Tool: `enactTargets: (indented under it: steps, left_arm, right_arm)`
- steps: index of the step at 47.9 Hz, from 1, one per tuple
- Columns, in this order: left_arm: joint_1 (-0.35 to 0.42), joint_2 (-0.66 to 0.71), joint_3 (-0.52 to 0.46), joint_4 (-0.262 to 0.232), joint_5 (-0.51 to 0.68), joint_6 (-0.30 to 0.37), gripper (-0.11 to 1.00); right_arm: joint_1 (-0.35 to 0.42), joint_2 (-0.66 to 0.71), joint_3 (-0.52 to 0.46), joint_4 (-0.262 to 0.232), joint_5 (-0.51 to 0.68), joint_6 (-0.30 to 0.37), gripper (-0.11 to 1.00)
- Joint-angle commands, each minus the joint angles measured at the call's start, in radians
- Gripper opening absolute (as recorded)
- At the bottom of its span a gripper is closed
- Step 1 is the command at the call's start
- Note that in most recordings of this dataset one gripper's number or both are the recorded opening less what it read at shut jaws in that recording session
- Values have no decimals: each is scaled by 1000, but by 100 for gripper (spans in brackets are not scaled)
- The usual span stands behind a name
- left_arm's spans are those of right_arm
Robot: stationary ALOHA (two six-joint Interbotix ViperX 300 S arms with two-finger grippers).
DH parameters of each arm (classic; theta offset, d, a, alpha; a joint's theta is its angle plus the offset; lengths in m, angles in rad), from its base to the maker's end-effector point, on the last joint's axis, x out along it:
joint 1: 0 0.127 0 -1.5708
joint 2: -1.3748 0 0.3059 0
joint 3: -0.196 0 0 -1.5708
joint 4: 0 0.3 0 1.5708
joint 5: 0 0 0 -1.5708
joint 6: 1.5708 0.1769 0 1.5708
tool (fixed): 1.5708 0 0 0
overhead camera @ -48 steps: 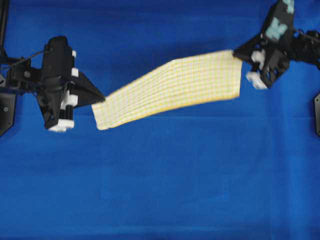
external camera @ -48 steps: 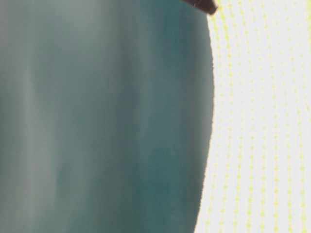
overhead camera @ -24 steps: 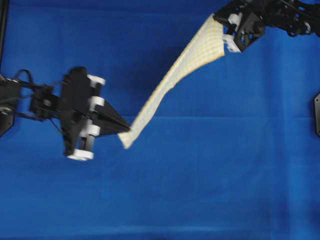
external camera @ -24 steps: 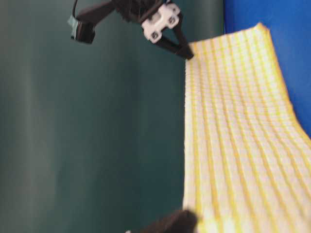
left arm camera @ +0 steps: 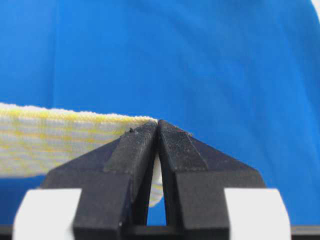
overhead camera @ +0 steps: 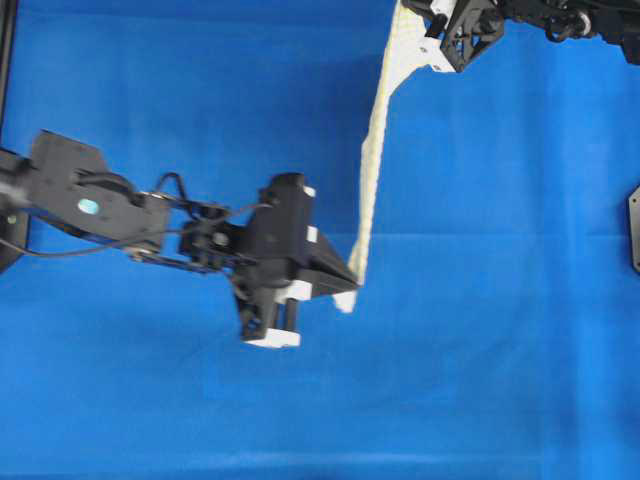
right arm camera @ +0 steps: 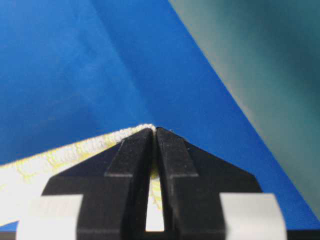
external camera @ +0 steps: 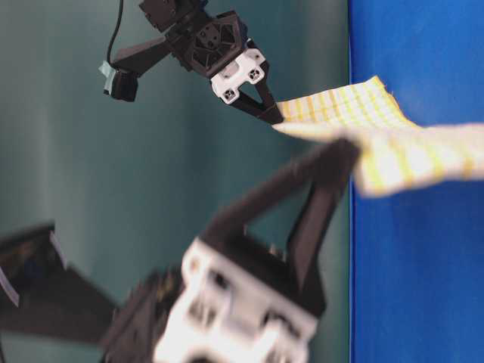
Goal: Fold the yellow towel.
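Note:
The yellow towel (overhead camera: 372, 170), white with fine yellow checks, hangs stretched in the air as a narrow band running from the top middle down to the centre of the overhead view. My left gripper (overhead camera: 352, 285) is shut on its lower corner; in the left wrist view the towel (left arm camera: 55, 140) trails off to the left of the pinching tips (left arm camera: 157, 124). My right gripper (overhead camera: 408, 12) is shut on the upper corner at the top edge. The towel (right arm camera: 60, 160) shows beside the closed tips (right arm camera: 154, 130) in the right wrist view, and between both arms as the towel (external camera: 378, 136) at table level.
The blue cloth surface (overhead camera: 480, 350) covers the whole table. A dark mount (overhead camera: 634, 225) sits at the right edge and another dark mount (overhead camera: 12, 215) at the left edge. A teal backdrop (external camera: 91, 189) stands behind the table.
My left gripper has swung right and toward the centre with its corner. My right gripper has moved left and up to the top edge. The towel went from lying slantwise to nearly top-to-bottom.

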Motion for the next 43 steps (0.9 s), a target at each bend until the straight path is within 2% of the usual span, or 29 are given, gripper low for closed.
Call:
enactTargets:
  steps: [1,17,43]
  left_arm:
    - [-25,15,-66,2,-6,3,1]
    - [-21,87,-173,0,-6,3,1]
    - [-25,103,-152,0,-6,-6,1]
  right_arm:
    - [-38,-9,-28,-5,-5,-2,3]
    - [-46,-9,-28,-6,-3,-8,3]
    - [-46,12,-58,-18,6,-11,3]
